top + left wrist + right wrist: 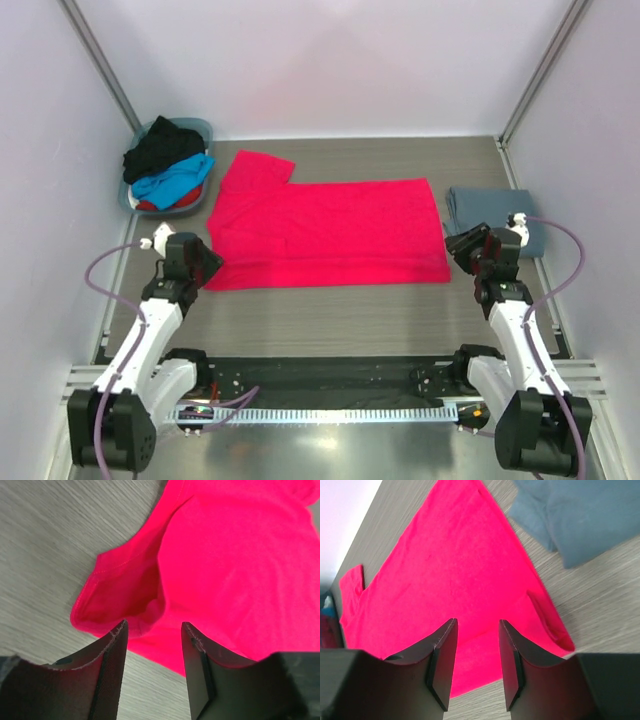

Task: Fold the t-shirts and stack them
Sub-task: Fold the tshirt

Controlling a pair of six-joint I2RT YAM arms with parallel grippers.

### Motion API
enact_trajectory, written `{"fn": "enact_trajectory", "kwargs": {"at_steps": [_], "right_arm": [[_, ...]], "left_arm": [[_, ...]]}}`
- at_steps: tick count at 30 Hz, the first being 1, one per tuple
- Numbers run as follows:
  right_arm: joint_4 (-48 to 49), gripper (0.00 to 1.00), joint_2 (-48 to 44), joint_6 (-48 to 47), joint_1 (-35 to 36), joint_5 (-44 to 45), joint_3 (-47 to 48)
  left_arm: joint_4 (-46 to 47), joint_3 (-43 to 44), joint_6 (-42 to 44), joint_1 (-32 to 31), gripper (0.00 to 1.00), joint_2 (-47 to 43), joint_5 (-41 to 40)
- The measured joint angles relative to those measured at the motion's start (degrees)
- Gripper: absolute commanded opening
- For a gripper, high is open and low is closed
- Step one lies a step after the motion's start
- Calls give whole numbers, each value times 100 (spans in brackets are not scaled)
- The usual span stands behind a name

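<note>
Grey wood-grain desk (330,310), white walls. Left gripper (207,262) and right gripper (462,248) both released, jaws apart and empty, at the near corners of the red-pink t-shirt (330,230), which lies flat mid-desk. Cloth looks soft, limp, light; best pinched at edge corners. Grey-blue t-shirt (490,215) lies folded just right.

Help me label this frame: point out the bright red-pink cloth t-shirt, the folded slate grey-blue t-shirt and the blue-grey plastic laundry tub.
Bright red-pink cloth t-shirt (330,235): top view, middle of its body.
Folded slate grey-blue t-shirt (478,205): top view, uncovered far part.
Blue-grey plastic laundry tub (197,124): top view, far rim.
</note>
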Motion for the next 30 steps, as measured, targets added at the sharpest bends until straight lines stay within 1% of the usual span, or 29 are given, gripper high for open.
{"fn": "enact_trajectory", "kwargs": {"at_steps": [5, 8, 9, 11, 15, 16, 17, 18, 21, 26, 29, 30], "right_arm": [[557, 46, 575, 48, 90, -293, -61], [748, 46, 988, 57, 212, -367, -11], [802, 46, 1113, 68, 284, -372, 9], [874, 46, 1292, 79, 457, -354, 70], [1108, 46, 1703, 90, 916, -214, 321], [1147, 46, 1814, 90, 1036, -162, 396], [1196, 47, 1943, 87, 1176, -109, 479], [1246, 46, 2050, 85, 1274, -70, 546], [1342, 47, 2444, 28, 1622, 15, 813], [1493, 47, 3261, -186, 2284, 0, 1475], [1602, 45, 3849, -321, 2693, -173, 1965], [1665, 45, 4059, -367, 2835, -273, 2133]], "left_arm": [[501, 2, 317, 4, 46, 920, 94], [619, 83, 494, 4, 48, 1421, 197], [671, 114, 564, 7, 44, 1530, 240], [772, 129, 636, 4, 43, 1576, 280], [988, 129, 745, 11, 36, 1547, 245], [1019, 129, 752, 15, 36, 1552, 225], [1049, 140, 754, 31, 38, 1572, 203], [1058, 166, 752, 52, 44, 1615, 184], [1202, 284, 745, 188, 49, 1910, 258], [1532, 428, 761, 247, 50, 2496, 575], [1663, 531, 758, 249, 38, 2802, 793], [1703, 557, 776, 249, 27, 2879, 857]]}}
